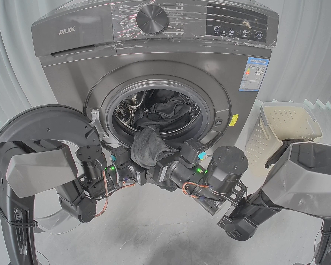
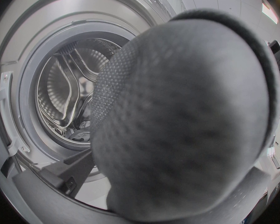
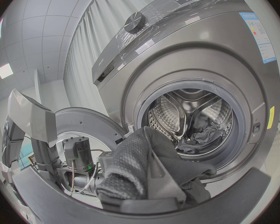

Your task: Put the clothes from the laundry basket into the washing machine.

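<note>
A dark grey textured garment is held up in front of the washing machine's open drum. More dark clothes lie inside the drum. My right gripper is shut on the garment's lower right part, just below the opening. My left gripper sits against its lower left side, jaws apart, with the cloth bulging over it and one finger showing. In the right wrist view the garment drapes over the gripper in front of the drum.
The round door stands swung open at the left, close behind my left arm. A cream laundry basket stands on the floor at the right of the machine, with a dark piece of clothing hanging from it. Grey floor lies in front.
</note>
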`<state>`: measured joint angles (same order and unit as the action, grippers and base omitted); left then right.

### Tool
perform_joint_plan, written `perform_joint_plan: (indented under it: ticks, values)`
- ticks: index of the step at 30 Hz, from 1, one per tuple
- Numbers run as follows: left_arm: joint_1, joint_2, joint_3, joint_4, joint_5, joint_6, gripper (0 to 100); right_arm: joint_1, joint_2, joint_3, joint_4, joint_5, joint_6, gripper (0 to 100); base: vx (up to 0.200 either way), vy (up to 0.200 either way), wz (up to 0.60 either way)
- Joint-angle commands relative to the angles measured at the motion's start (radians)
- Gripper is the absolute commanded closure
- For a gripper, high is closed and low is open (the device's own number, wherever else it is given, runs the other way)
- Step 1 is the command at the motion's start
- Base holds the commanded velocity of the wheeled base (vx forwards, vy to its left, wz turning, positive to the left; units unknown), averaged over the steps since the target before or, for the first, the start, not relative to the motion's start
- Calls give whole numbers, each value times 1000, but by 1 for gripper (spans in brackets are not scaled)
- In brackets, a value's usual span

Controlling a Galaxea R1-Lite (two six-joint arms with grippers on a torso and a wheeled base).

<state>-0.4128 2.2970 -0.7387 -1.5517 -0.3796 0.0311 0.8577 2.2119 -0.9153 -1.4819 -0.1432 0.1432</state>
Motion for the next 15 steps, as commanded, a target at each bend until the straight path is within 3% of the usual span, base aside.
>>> perform_joint_plan:
  ticks: [1,4,11,15]
  values:
    - [3,30,-30,-2,4,-2,100,1,-11,15,0,1,-1,100,0,0,0]
    - [5,28,-34,-2,8,-3,100,1,-20,32,-6,1,1,100,0,0,0]
    - [17,5,-73,-2,57,-57,100,-39,-46,128,3,-1,1,100,0,0,0]
    - [22,-21,-67,-2,62,-66,100,-60,-40,174,5,-19,1,100,0,0,0]
